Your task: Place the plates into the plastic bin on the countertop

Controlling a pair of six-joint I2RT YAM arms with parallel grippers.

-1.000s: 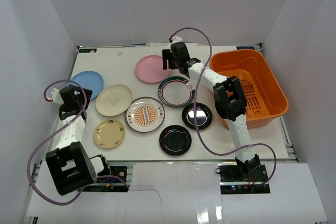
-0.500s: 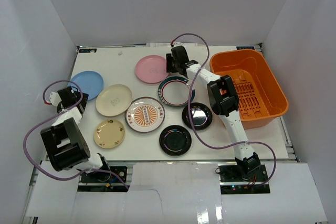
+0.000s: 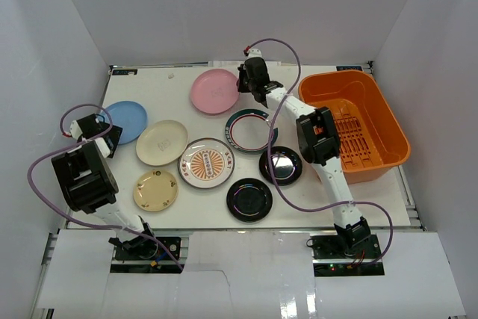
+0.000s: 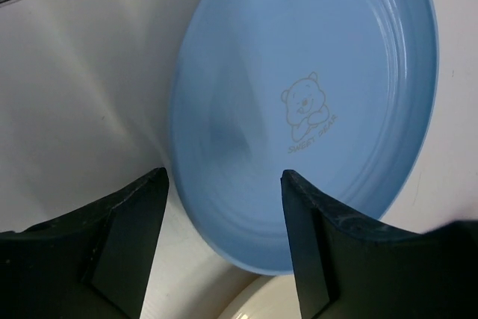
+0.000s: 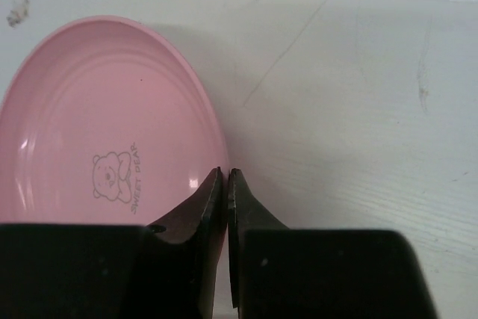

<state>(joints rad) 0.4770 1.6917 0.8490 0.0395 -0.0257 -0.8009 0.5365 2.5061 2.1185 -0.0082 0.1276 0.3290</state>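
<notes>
Slip risk: right pincer (image 5: pixel 226 178) pinches only the rim of the round pink plate (image 5: pixel 97 110), left of the orange rectangular plastic bin (image 3: pixel 340 98); lifting could pivot it loose. Left pincer (image 4: pixel 222 181) wide.

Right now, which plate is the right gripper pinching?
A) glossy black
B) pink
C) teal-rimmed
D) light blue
B: in the right wrist view, the right gripper has its fingertips closed on the rim of the pink plate.
</notes>
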